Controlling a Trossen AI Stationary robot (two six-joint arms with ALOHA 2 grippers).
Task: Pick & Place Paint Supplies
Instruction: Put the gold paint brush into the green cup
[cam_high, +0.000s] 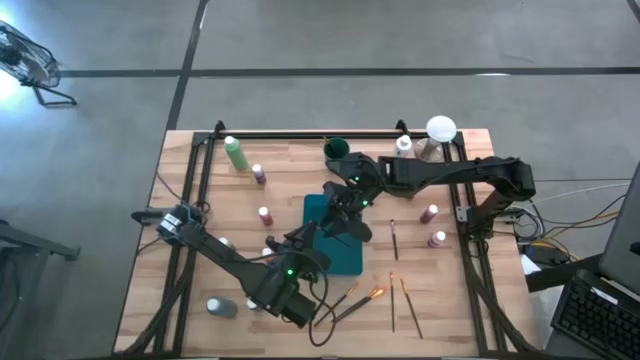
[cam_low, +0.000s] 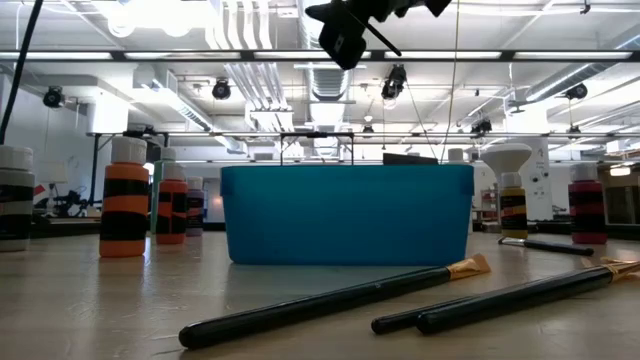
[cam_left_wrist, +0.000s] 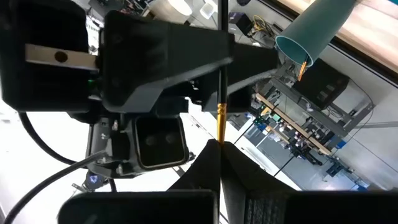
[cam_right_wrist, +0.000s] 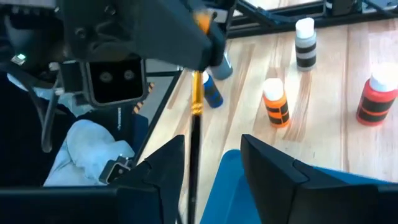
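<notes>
On the wooden table (cam_high: 440, 300), the flat teal tray (cam_high: 345, 255) lies at the centre, and my two dark arms meet in the air above it. One arm reaches in from the left side, the other from the right.

A white-domed object (cam_high: 440, 130) on a metal stand sits at the far right corner, and a dark green cup (cam_high: 336, 150) stands at the far edge near the middle. The light-green bottle (cam_high: 237, 153) stands upright near the far left edge.

The small white-capped paint bottles (cam_high: 264, 215) are scattered on both sides of the tray. Several stand left of it, two stand right of it near the frame rail, and a grey one stands upright at the near left corner. The low view shows an orange-and-black banded bottle (cam_low: 127, 200) upright on the tabletop beside the tray.

Several loose brushes (cam_high: 408, 305) lie on the bare wood near the front right, well apart from the bottles.

My left claw (cam_left_wrist: 219, 144) is pinched tight on a thin dark-handled brush (cam_right_wrist: 194, 93) with a gold ferrule, holding it at a slant over the tray. My right claw (cam_right_wrist: 211, 140) faces it with its fingers parted. The brush handle runs down close by one finger (cam_right_wrist: 163, 163), and the other finger stands clear of it.
</notes>
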